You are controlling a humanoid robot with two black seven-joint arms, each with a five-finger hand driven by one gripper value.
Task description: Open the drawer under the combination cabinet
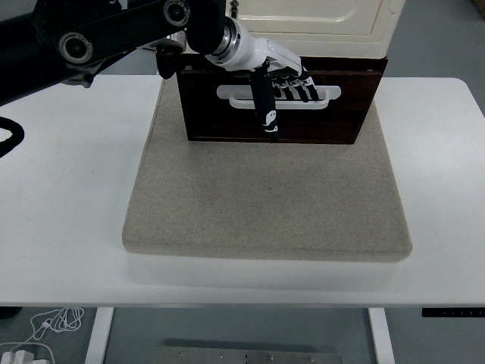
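Note:
A cream cabinet [318, 19] stands at the back of the mat, with a dark brown drawer [333, 117] under it. The drawer front sticks out a little toward me and carries a white slot handle [227, 94]. My left hand [284, 83] reaches in from the upper left, its fingers [295, 89] hooked into the handle slot and its black thumb [263, 106] hanging down over the drawer front. The right arm does not show.
A beige mat [265, 197] covers the middle of the white table [68, 189] and the cabinet rests on its far part. A black cable loop [11, 136] lies at the left edge. White cords [45, 326] lie on the floor below.

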